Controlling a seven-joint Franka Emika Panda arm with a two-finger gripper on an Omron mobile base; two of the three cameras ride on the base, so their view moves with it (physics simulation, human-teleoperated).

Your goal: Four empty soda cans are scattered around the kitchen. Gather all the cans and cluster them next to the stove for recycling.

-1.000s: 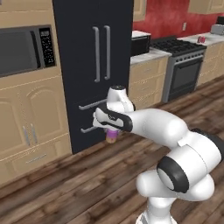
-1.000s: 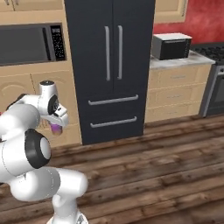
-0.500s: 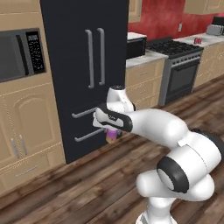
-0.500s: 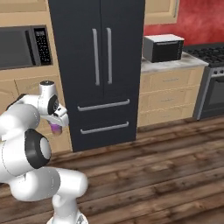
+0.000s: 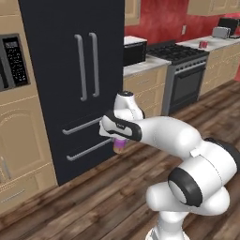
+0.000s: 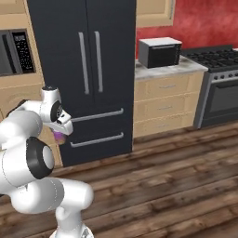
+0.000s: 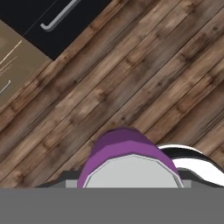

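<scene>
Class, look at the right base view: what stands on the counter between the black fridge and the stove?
A boxy black microwave with a white top stands on the counter, between the fridge and the stove.

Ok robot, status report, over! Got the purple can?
Fingers shut on purple can, carried over wood floor. Stove ahead right, beyond the fridge. Path looks clear.

The robot's arm is showing glossy white rounded shells, joined by dark grey ring-shaped joints, with a black band across the white hand near its wrist.
</scene>
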